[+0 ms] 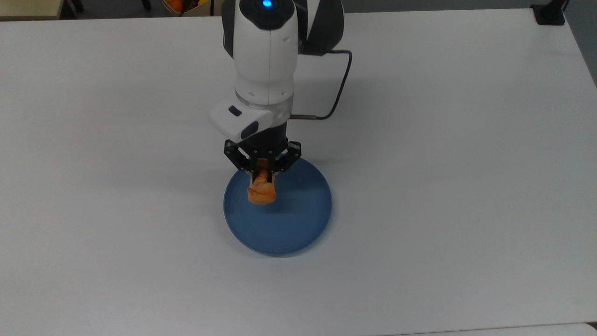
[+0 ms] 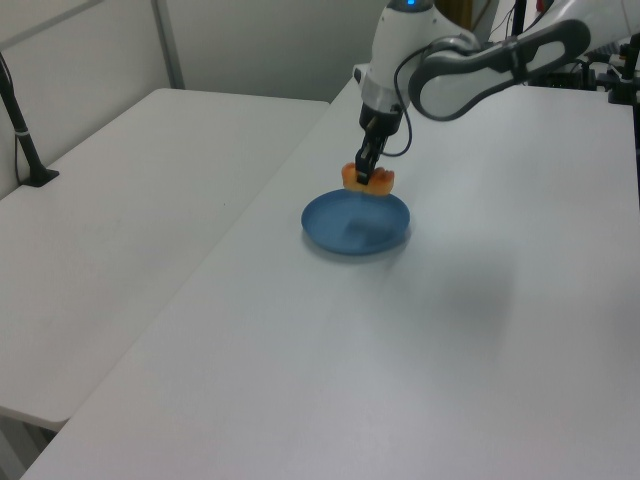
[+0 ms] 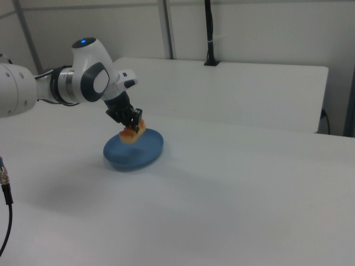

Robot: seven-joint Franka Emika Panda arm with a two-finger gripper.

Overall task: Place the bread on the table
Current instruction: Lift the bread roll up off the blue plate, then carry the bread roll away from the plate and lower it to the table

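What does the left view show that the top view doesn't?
Left view alone: air between the bread and the blue plate, and a second white tabletop on the left view's left. Top view alone: the bread's twisted top and a black cable looping off the arm. Both: the tool shut on the bread above the plate, on the white table.

We see the gripper (image 1: 262, 171) clamped on the bread (image 1: 261, 191), which hangs over the blue plate (image 1: 289, 224) on the white table (image 1: 443, 163)
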